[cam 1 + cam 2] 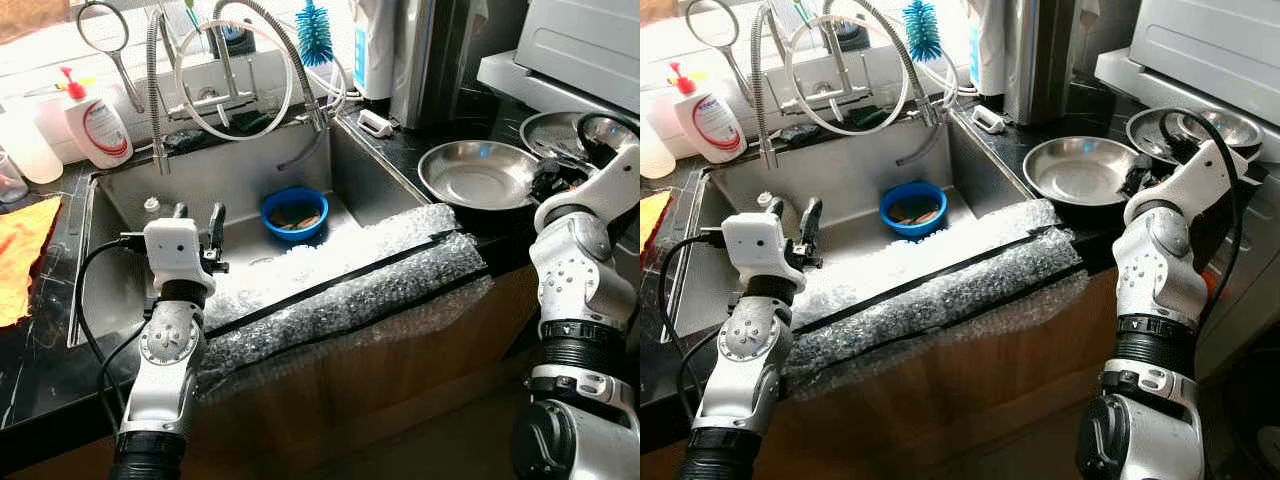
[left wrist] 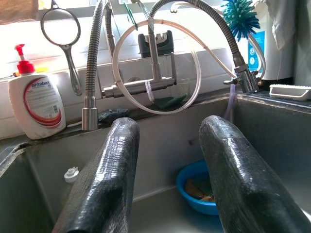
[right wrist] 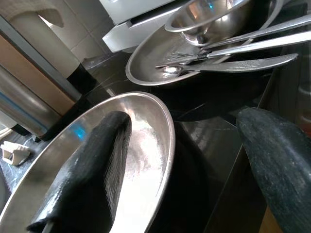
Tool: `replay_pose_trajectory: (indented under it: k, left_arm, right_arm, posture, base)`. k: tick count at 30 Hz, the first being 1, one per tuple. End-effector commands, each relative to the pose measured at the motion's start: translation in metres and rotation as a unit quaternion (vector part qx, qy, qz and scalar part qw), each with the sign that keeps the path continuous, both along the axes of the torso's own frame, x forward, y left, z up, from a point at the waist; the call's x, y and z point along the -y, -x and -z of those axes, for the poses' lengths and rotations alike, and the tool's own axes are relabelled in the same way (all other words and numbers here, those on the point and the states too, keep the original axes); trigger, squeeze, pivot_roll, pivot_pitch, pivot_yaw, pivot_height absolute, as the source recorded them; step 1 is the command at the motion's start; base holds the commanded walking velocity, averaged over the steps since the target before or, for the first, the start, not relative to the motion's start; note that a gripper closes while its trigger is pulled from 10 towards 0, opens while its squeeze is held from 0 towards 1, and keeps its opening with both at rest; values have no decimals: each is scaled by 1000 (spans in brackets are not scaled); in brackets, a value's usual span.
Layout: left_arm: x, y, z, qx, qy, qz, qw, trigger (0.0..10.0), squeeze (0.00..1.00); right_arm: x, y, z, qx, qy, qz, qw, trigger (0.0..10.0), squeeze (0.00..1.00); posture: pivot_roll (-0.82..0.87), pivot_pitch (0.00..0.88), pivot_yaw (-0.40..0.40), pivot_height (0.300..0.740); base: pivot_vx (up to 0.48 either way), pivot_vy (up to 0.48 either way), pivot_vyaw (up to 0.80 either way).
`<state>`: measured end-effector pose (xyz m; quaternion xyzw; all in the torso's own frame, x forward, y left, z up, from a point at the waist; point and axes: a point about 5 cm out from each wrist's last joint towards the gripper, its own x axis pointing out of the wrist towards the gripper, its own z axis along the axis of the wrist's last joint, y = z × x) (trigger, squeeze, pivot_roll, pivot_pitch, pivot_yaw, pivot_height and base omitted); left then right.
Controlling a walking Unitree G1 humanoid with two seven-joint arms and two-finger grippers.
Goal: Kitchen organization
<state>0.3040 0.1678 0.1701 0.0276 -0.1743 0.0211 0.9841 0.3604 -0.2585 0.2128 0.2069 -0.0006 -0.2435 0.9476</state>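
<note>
A blue bowl [image 1: 295, 213] with brown scraps in it sits on the floor of the steel sink [image 1: 120, 200]. My left gripper [image 1: 198, 212] hovers over the sink's left part, open and empty, and the blue bowl [image 2: 199, 187] lies beyond its fingers. On the dark counter to the right rests a wide steel plate [image 1: 478, 172]. My right gripper [image 3: 184, 116] is open at that plate's right rim, one finger [image 3: 92, 170] over the plate [image 3: 146, 145], the other outside it. Behind it, a second steel dish [image 3: 155, 58] holds a steel bowl [image 3: 209, 14] and utensils [image 3: 233, 48].
Bubble wrap [image 1: 350, 290] covers the sink's front edge. A hose faucet [image 1: 230, 60], a round strainer [image 1: 103, 25], a soap bottle [image 1: 95, 125] and a blue brush [image 1: 314, 30] line the back. An orange cloth [image 1: 20, 250] lies far left. A white appliance [image 1: 580, 50] stands back right.
</note>
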Motion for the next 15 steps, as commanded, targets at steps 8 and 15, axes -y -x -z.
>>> replay_pose_trajectory:
  k: [8,15]
  left_arm:
    - [-1,-3,-3,3,-13,0,1000,10000,0]
    - [-1,-3,-3,2,-14,0,1000,10000,0]
  right_arm:
    - [-4,-10,-2,-20,19,-23,999,10000,0]
    - [-5,-12,2,-28,8,-23,999,10000,0]
  posture:
    - [-182,0,108,740]
    - [-181,0,107,740]
  base:
    - [0,0,0]
    - [0,0,0]
